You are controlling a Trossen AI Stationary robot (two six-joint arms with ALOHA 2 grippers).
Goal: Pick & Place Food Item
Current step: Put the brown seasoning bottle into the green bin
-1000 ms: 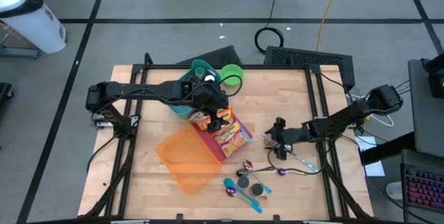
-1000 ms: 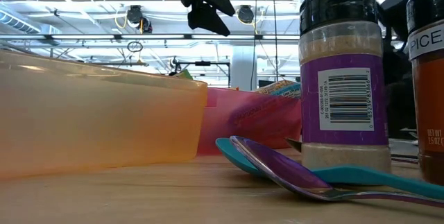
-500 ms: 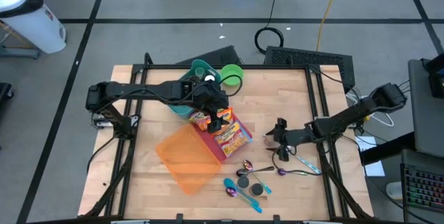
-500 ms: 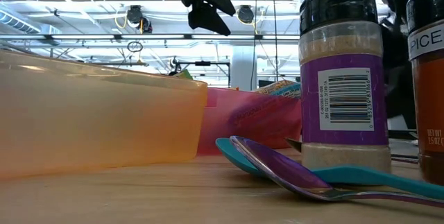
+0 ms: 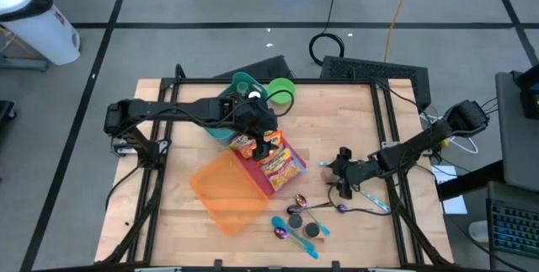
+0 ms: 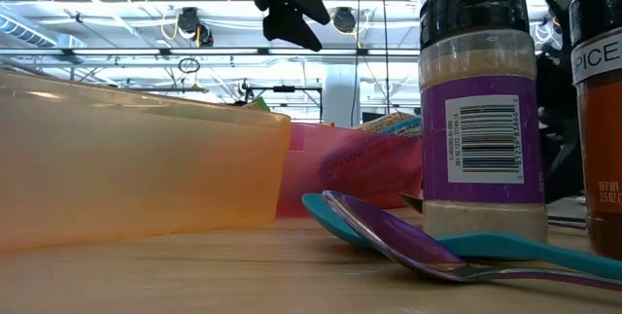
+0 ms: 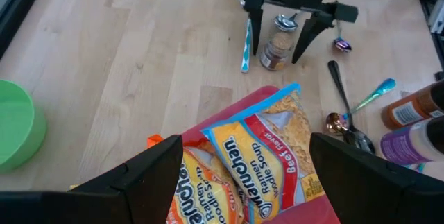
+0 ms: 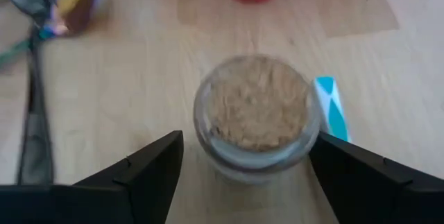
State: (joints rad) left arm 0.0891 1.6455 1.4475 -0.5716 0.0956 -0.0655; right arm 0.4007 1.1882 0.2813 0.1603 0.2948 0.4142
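Observation:
Several yellow ramen packets lie in a pink tray at the table's middle. My left gripper hovers above them, open and empty; it also shows in the left wrist view and at the top of the low view. A small glass jar of brown spice stands on the table right of the tray. My right gripper is open, tilted down toward the table, one finger on either side of the jar; I see no touch.
An orange container lies against the tray's near left side. Spoons and two dark-capped spice jars are near the front. A teal-and-white handle lies beside the small jar. Green cup and teal cups stand at the back.
My right gripper has shifted a little toward the table's near right by the small jar. My left gripper has kept still over the ramen.

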